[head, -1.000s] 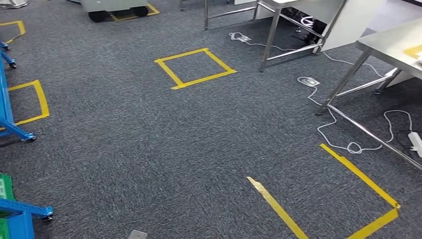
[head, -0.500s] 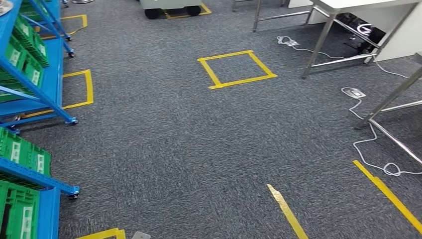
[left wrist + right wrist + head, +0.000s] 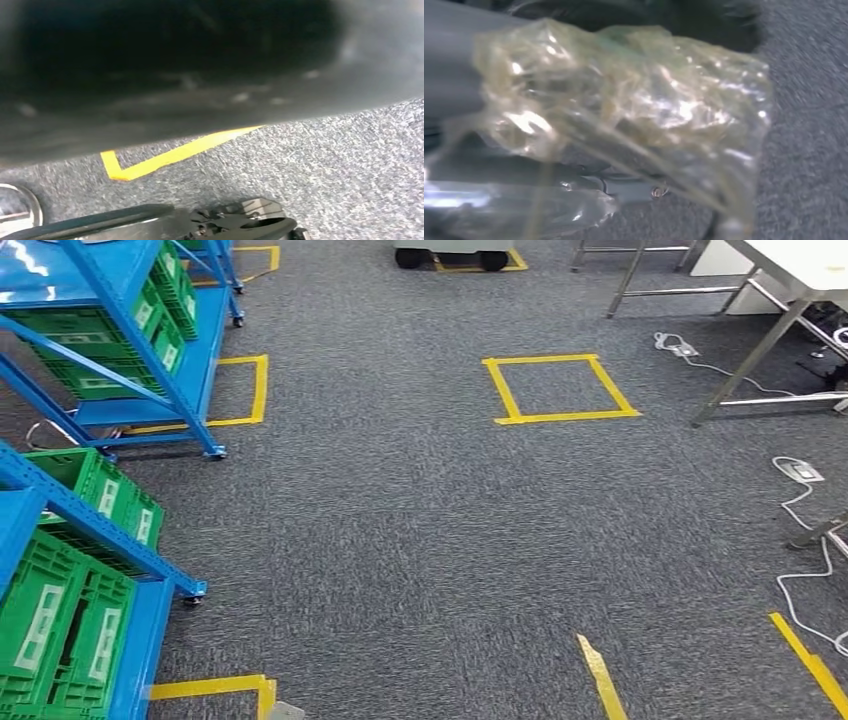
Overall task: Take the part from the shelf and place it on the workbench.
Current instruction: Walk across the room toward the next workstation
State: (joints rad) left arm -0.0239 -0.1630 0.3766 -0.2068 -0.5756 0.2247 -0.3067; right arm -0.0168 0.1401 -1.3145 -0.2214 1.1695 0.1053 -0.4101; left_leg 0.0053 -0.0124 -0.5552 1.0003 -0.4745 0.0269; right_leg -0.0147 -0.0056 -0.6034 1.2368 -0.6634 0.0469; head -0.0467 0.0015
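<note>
Right hand [image 3: 454, 75]: in the right wrist view its grey fingers were wrapped in crumpled clear plastic and held no part.
Left hand: the left wrist view looked down at the carpet and a corner of yellow tape [image 3: 165, 157]; whether its fingers were released or clenched I cannot tell.
Carpet [image 3: 400, 540]: grey, directly ahead and below in the head view, with a yellow strip [image 3: 603, 680] at about 5 o'clock.
Near shelf [image 3: 70, 570]: blue, at 8 o'clock, holding green bins [image 3: 60, 630].
Far shelf [image 3: 130, 330]: at 10 o'clock, also with green bins.
Tape square [image 3: 560, 388]: yellow outline on the floor at 1 o'clock.
Counter [image 3: 800, 270]: a white-topped, metal-legged counter at 2 o'clock, with white cables [image 3: 800, 490] trailing on the floor near it.
Step in hand: judged as the approach to the shelf, since the part was not yet in the right hand.
Next move: likely calls for turning toward the blue shelves, then grasping the part.
</note>
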